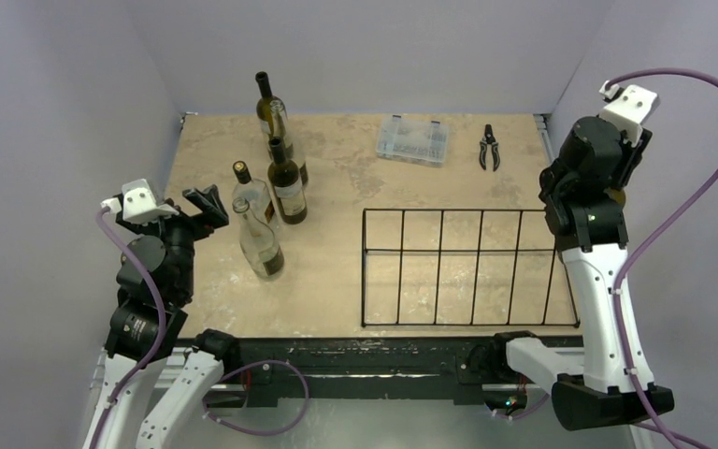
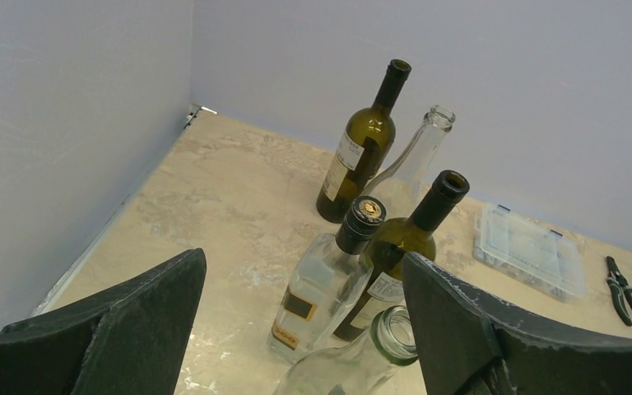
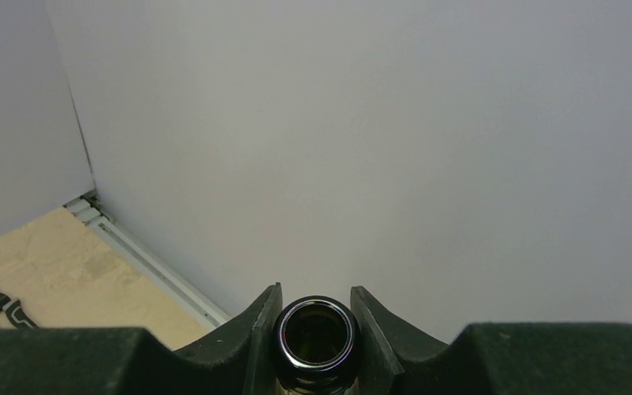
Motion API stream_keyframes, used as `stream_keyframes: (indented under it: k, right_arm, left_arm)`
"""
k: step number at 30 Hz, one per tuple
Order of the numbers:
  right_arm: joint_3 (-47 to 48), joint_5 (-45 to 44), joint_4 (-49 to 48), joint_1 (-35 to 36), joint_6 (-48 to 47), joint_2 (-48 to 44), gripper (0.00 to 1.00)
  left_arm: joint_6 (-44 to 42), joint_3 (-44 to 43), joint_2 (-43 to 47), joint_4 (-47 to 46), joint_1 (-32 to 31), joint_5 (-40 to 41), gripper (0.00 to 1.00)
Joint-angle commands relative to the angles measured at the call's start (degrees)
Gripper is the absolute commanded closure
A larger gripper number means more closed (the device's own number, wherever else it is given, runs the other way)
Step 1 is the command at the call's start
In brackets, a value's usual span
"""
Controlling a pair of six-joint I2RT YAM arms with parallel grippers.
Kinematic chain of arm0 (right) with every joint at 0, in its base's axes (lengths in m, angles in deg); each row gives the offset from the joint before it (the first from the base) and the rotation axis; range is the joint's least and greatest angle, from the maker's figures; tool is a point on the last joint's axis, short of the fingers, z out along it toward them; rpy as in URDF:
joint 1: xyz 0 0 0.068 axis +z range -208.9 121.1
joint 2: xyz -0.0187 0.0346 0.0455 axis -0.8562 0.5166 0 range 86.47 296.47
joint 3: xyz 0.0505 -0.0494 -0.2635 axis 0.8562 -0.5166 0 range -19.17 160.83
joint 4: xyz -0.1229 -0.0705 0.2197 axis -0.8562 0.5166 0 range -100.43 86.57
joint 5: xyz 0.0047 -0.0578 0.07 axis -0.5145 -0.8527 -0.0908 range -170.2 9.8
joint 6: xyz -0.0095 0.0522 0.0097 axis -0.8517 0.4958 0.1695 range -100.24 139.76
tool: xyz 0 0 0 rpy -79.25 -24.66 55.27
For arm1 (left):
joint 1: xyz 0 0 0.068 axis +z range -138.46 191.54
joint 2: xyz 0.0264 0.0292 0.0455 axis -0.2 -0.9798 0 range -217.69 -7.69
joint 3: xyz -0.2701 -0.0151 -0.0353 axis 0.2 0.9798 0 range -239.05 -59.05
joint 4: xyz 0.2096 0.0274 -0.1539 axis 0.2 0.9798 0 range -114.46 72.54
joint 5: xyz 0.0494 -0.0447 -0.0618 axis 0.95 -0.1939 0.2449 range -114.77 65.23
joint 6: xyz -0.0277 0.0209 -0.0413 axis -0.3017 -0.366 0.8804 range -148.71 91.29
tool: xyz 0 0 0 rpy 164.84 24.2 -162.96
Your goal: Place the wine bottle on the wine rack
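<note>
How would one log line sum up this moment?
left gripper: open | right gripper: shut on bottle | rack: empty

The left arm (image 1: 154, 267) and the right arm (image 1: 584, 215) had black rounded joint housings and smooth white links near the bases. Each wrist carried a white camera block (image 1: 137, 199), and a purple cable (image 1: 682, 71) ran along each arm. The left end effector (image 1: 208, 203) had matte black wedge-shaped fingers (image 2: 132, 329) with scuffed grey edges; the right end effector (image 3: 316, 292) had the same black fingers
</note>
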Motion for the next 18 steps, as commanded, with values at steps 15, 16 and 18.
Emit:
stream_keyframes:
  k: [15, 16, 18]
  right_arm:
    - [-14.1, -0.3, -18.6, -2.4, -8.2, -4.6, 1.00]
    - [-14.8, -0.4, -19.2, -2.4, -8.5, -5.0, 1.00]
    - [-16.2, 0.1, -20.2, -2.7, -8.7, -5.8, 1.00]
  left_arm:
    - [0.1, -1.2, 2.0, -0.3, -4.6, 0.7, 0.11]
    - [0.1, -1.2, 2.2, -0.2, -4.6, 0.7, 0.11]
    - [0.2, -1.3, 2.6, -0.3, -4.7, 0.9, 0.11]
